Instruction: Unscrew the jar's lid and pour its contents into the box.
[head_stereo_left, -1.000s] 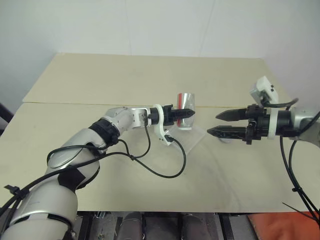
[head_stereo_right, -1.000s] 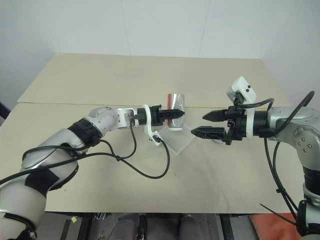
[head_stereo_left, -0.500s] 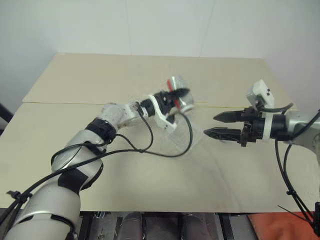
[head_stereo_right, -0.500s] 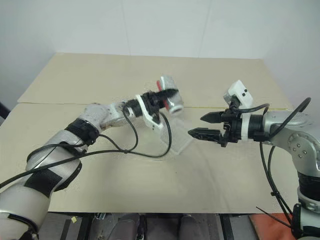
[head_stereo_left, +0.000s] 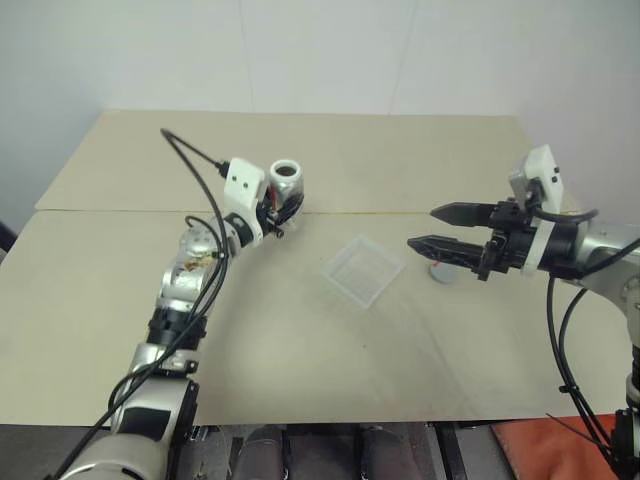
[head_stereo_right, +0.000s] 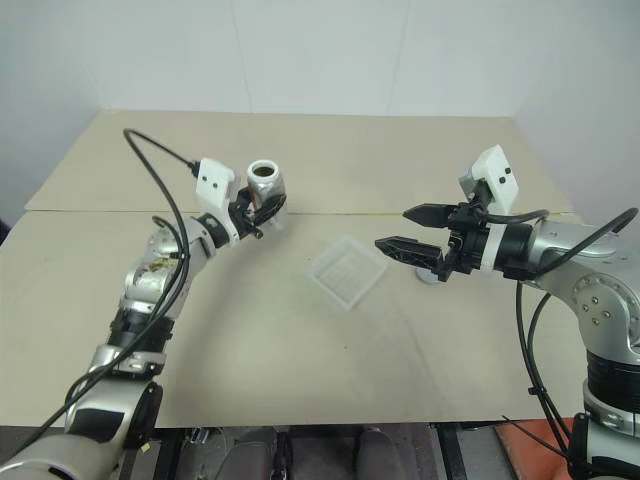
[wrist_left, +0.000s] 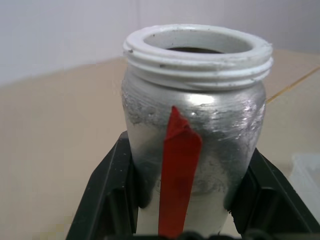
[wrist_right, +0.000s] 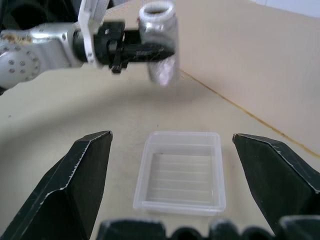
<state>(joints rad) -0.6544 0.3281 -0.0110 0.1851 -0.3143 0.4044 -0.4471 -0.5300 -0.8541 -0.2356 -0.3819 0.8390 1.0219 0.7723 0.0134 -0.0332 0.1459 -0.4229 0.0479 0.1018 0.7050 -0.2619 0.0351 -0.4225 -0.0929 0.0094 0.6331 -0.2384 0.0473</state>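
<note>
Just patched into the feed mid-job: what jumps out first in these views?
The open jar, lid off, is held upright in the left gripper above the table's far left part. The clear box lies mid-table, and the right gripper hangs open just right of it, above the lid.

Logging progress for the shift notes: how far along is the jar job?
Done: the lid is off, lying on the table under the open right claw. In hand: the left claw holds the open jar upright, beside the box. No contents can be seen in the box.
</note>
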